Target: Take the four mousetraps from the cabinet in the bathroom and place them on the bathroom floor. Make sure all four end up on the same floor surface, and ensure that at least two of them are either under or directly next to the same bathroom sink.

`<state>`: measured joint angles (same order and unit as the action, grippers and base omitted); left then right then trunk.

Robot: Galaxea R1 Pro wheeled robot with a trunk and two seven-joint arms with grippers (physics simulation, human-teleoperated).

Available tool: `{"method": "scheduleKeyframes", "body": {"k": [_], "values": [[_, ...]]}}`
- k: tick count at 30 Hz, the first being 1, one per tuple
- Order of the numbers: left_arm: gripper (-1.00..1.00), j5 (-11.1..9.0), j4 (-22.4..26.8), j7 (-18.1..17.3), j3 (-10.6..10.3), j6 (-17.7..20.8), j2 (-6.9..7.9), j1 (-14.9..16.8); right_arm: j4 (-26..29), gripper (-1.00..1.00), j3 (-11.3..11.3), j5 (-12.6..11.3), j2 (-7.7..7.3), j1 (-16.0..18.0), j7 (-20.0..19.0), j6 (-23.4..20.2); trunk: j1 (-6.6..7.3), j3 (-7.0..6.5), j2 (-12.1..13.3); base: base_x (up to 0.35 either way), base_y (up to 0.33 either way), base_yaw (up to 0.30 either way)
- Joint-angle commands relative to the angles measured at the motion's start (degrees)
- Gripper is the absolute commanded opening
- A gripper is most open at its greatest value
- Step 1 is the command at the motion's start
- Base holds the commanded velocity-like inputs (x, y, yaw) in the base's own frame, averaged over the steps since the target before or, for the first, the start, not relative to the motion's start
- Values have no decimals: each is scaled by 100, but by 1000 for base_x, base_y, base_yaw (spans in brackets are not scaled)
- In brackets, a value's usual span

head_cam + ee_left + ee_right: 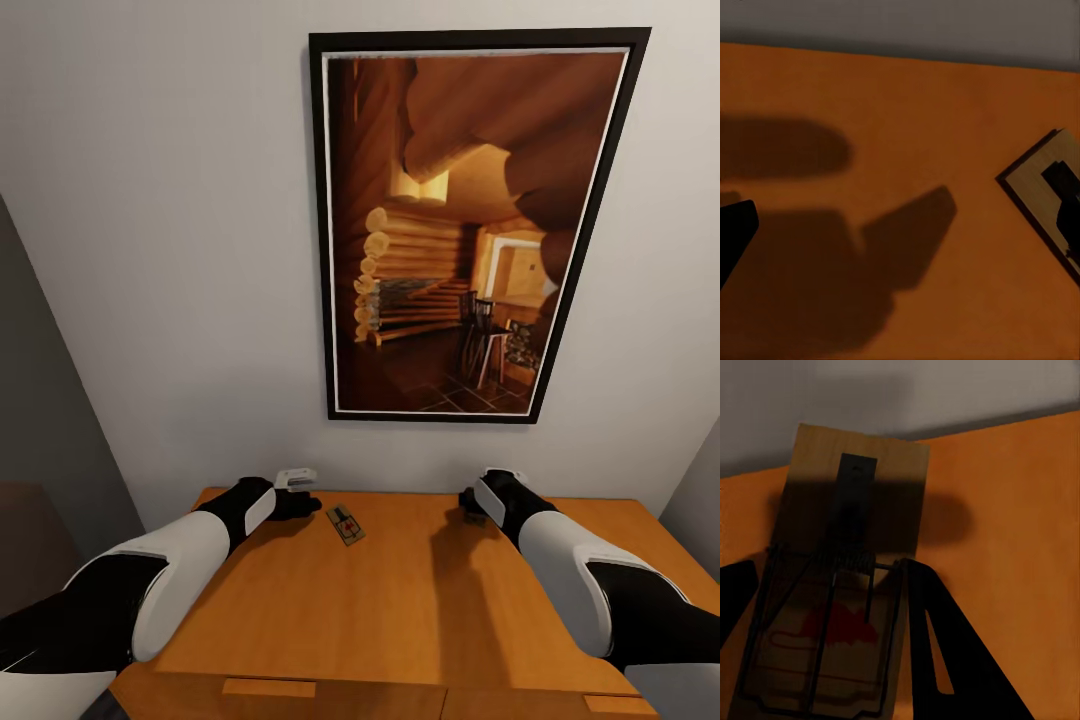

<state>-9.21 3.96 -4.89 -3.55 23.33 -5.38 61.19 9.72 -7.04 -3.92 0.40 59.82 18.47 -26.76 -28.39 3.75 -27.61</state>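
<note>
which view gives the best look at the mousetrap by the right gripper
The right wrist view: the mousetrap is seen close up between the right gripper fingers, with spring, wire bar and red print clear. The head view hides it behind the right gripper. The left wrist view catches a corner of a different trap.

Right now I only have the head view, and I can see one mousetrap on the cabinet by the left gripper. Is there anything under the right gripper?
Observer: Yes. The right wrist view shows a second mousetrap held up above the cabinet top, between the right gripper's jaws.
Operator: Is it gripped?
Observer: Yes. One finger is at its edge.
Operator: And the left jaws?
Observer: The left gripper has its jaws wide apart over bare wood, with the first mousetrap at one side.
</note>
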Motion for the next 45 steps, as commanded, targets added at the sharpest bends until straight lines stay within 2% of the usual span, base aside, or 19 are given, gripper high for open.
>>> {"method": "scheduleKeyframes", "body": {"k": [1,18,24,33,45], "values": [[100,-54,8,-4,-39,31,2,3,14,-100,-25,-46,1,3,45,-14,-3,12,-12,0,0,0],[100,-54,8,-4,-40,31,-6,2,12,-100,-26,-38,43,3,53,141,-3,12,-12,0,-2,0],[100,-54,8,-10,-33,25,1,4,9,-100,-26,-27,48,3,59,144,-3,12,-12,0,-150,0],[100,-62,-48,-12,-39,-208,-4,5,0,-100,-26,-18,48,3,89,153,-3,12,-12,0,-35,0],[100,-63,-73,-12,-40,-232,-2,1,-6,-100,-26,-21,47,3,162,153,-3,12,-12,0,-1,-67]]}}
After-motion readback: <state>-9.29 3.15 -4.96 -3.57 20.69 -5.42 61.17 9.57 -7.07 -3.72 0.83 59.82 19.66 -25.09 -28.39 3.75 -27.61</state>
